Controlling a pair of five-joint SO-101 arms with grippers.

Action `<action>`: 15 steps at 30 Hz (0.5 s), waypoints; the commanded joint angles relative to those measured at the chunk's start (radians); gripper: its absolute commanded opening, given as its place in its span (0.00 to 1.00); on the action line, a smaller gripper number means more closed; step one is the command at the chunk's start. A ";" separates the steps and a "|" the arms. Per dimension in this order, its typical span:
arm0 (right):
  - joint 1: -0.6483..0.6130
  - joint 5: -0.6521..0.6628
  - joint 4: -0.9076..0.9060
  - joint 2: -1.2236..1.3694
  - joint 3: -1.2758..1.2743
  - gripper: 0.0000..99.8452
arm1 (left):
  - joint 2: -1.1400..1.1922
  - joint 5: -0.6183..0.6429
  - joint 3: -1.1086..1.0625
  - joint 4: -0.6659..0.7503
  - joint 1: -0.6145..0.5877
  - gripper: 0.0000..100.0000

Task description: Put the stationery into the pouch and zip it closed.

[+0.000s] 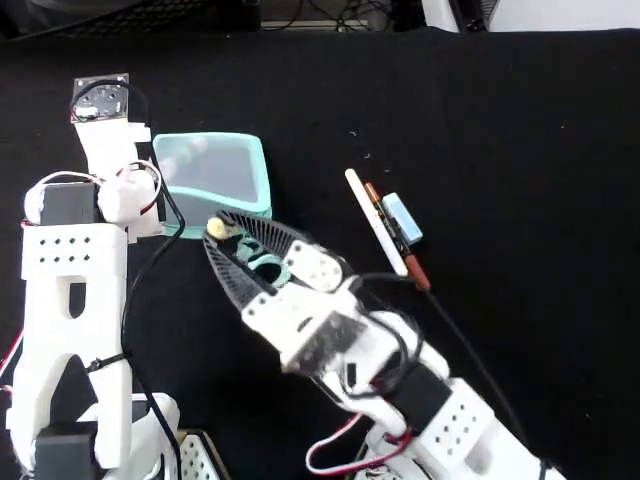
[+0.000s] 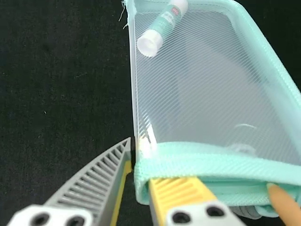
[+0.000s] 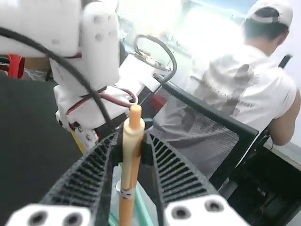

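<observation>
The teal-trimmed clear pouch lies at the left of the black table with a glue stick inside it. My left gripper is shut on the pouch's near corner, one grey and one yellow finger pinching the rim. My right gripper hovers at the pouch's front edge, shut on a cream-and-orange pen that stands between its black fingers. The pen's orange tip is at the pouch's opening. A white pen, a brown pen and a blue eraser lie together to the right.
The left arm's white body fills the table's left side, and the right arm crosses from the bottom right. The table's far right and back are bare black cloth.
</observation>
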State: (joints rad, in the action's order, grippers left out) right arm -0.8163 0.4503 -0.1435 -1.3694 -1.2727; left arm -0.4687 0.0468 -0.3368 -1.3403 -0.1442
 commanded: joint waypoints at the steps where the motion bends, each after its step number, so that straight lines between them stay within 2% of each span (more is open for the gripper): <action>1: -0.011 0.021 0.006 -0.073 -0.019 0.01 | -0.003 0.009 0.008 0.002 0.007 0.03; 8: -0.012 0.014 0.008 -0.079 0.050 0.01 | -0.003 0.008 0.008 0.002 0.007 0.03; 12: -0.012 -0.104 0.009 -0.076 0.082 0.01 | -0.003 0.006 0.008 0.003 0.007 0.03; 15: -0.012 -0.126 0.012 -0.064 0.064 0.01 | -0.003 0.006 0.008 0.003 0.007 0.03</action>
State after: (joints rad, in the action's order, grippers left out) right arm -0.8132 0.3506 -0.1450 -1.4369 -1.2482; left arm -0.4687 0.0468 -0.3368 -1.3403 -0.1442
